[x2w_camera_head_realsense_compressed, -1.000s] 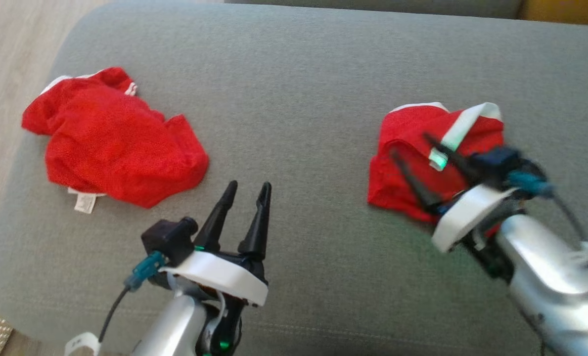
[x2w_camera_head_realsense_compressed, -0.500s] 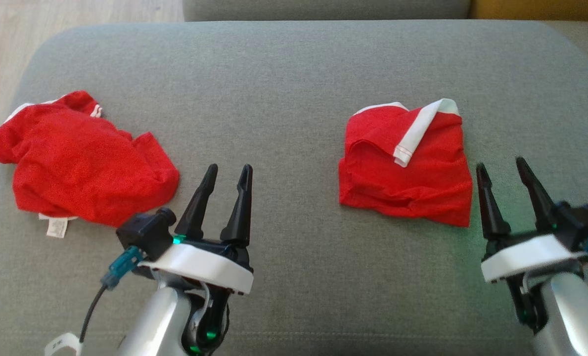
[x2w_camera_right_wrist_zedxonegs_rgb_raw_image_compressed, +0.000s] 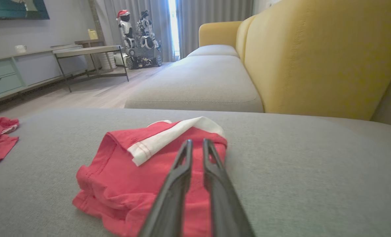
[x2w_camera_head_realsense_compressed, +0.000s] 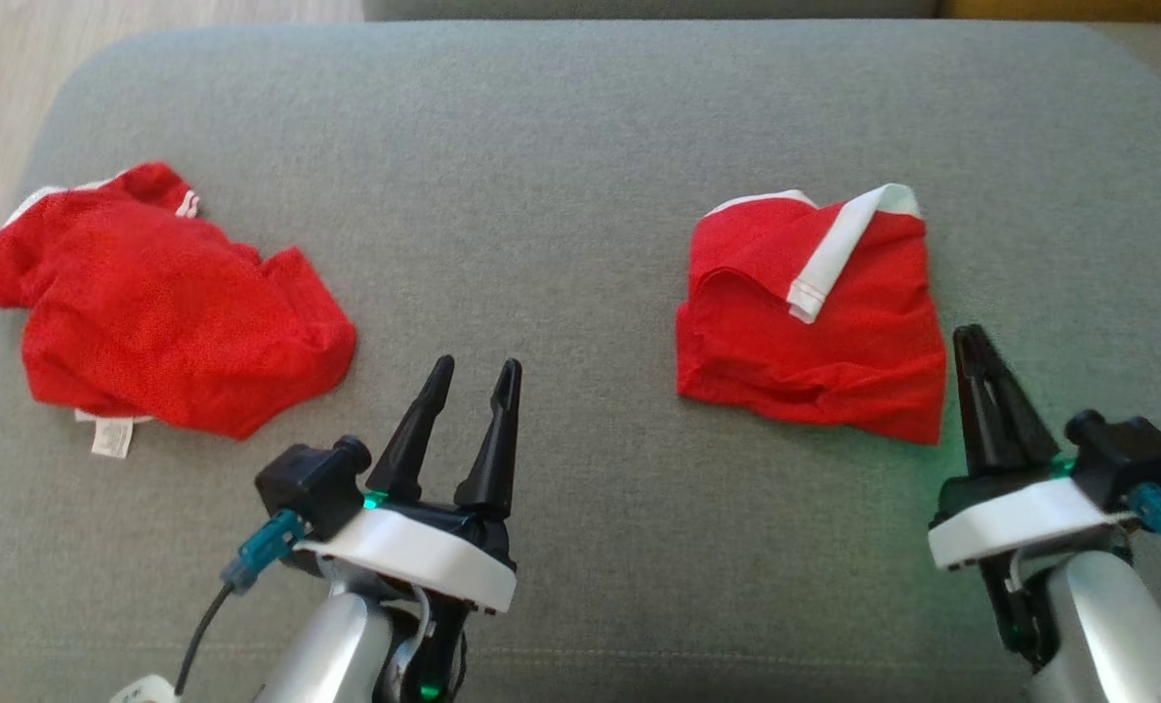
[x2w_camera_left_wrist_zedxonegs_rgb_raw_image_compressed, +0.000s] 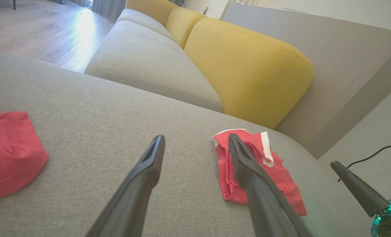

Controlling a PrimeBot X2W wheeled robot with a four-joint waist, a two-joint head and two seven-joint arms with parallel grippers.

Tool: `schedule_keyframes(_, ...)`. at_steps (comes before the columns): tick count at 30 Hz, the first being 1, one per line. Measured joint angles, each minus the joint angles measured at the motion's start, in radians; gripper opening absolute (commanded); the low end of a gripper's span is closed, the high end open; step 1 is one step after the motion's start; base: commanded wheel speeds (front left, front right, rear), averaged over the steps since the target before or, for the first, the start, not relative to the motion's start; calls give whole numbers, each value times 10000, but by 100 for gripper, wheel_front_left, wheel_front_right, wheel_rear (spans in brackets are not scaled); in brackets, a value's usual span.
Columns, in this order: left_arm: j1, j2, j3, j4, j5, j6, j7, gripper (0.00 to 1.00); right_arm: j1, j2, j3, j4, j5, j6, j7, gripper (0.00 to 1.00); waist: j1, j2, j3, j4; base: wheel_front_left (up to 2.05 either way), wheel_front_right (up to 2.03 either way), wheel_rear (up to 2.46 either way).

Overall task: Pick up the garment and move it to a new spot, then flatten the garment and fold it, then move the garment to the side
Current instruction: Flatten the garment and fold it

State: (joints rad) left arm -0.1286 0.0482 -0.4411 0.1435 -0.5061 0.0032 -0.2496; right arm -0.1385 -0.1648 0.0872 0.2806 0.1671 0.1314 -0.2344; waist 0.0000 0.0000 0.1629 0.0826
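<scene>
R gripper (x2w_camera_head_realsense_compressed: pixel 973 340) clenched, empty, just beside near-right corner of folded red garment (x2w_camera_head_realsense_compressed: pixel 814 322); L gripper (x2w_camera_head_realsense_compressed: pixel 477 367) fingers spread, empty, over bare grey cushion (x2w_camera_head_realsense_compressed: pixel 580 146) btwn folded garment and crumpled red garment (x2w_camera_head_realsense_compressed: pixel 150 303) at cushion's left end; yellow backrest (x2w_camera_left_wrist_zedxonegs_rgb_raw_image_compressed: pixel 248 72) beyond.

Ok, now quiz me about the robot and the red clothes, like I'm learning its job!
1. True or false: the right gripper holds the folded garment.
2. Which gripper is open? A. left gripper B. right gripper C. both
3. Fill in: the crumpled garment lies on the robot's ____ side.
Key: 1 false, it is shut beside the garment and holds nothing. 2 A. 3 left.
</scene>
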Motion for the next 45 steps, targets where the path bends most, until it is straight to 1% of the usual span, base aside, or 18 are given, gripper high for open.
schedule_keyframes(5, -153, 0, -79, 2, -52, 0, 0, 100, -555, -182, 322, 579, 182, 0, 257, 0, 0, 0, 301, 326, 0, 0, 0)
schedule_keyframes(10, -421, -2, -184, 0, -71, 4, 0, 100, -1300, -527, 650, 1354, 311, 0, 433, 0, 0, 0, 627, 699, 0, 0, 0)
schedule_keyframes(17, -490, -2, -291, 4, -73, 23, 0, 100, -2058, -1041, 1398, 2477, 802, 0, 920, 0, 0, 0, 916, 1162, 0, 0, 0)
schedule_keyframes(21, -647, -4, -301, 2, -73, 29, 0, 100, -2507, -1172, 1787, 2713, 1062, 0, 953, 0, 0, 0, 1010, 1289, 0, 0, 0)
schedule_keyframes(26, -772, -4, -391, -90, -128, 29, 0, 100, -3106, -1490, 2290, 2970, 1337, 0, 999, 0, 0, 0, 1087, 1490, 0, 0, 0)
schedule_keyframes(33, -795, -6, -635, -155, -291, 52, 0, 100, -3984, -1745, 2681, 3204, 1511, 0, 1030, 0, 0, 0, 1169, 1796, 0, 0, 0)
schedule_keyframes(39, -798, -4, -665, -165, -378, 56, 0, 100, -4784, -1973, 2750, 3505, 1611, 0, 1120, 0, 1, 0, 1281, 2085, 0, 0, 0)
schedule_keyframes(41, -798, -4, -675, -174, -456, 59, -2, 100, -4891, -1973, 2809, 3691, 1647, 0, 1285, 0, 1, 0, 1308, 2183, 0, 0, 0)
schedule_keyframes(43, -797, -4, -673, -180, -512, 63, 0, 100, -4875, -1964, 3020, 4050, 1737, 0, 1779, 0, 1, 0, 1317, 2252, 0, 0, 0)
schedule_keyframes(45, -797, -4, -673, -190, -512, 71, -2, 100, -4791, -1927, 3219, 4182, 1812, 0, 1843, 0, 0, 0, 1316, 2271, 0, 0, 0)
